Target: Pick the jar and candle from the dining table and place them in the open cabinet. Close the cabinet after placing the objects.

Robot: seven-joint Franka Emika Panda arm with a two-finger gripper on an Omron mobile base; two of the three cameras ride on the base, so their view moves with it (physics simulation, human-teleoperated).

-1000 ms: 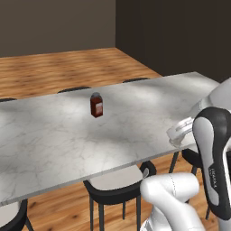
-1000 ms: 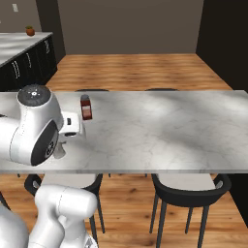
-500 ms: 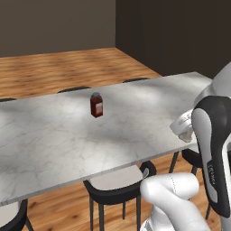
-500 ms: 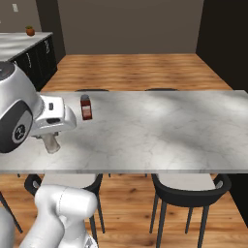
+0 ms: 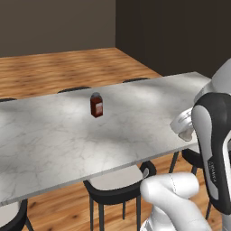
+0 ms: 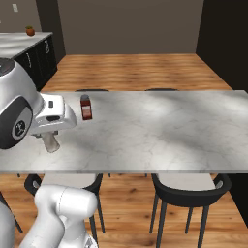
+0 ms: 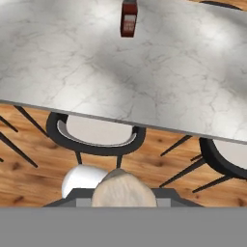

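I see my gripper clenched on the candle, a short pale cylinder hanging under the white hand at 9 o'clock in the right base view. In the hand view the candle's cream, rounded end sits at 6 o'clock, close to the lens, between the fingers. In the left base view the hand and candle show at 3 o'clock, beside the dark forearm.

The table, a long white-grey marble top, stretches across all three views. From the hand camera its near edge runs ahead of the candle, with wood floor and a chair under that edge at the centre.

A small red-brown bottle with a dark cap stands upright on the table, well apart from the candle, at 12 o'clock in the hand view. Black-framed chairs with pale seats are tucked under the near side. A marble counter with black fronts stands at 10 o'clock in the right base view.
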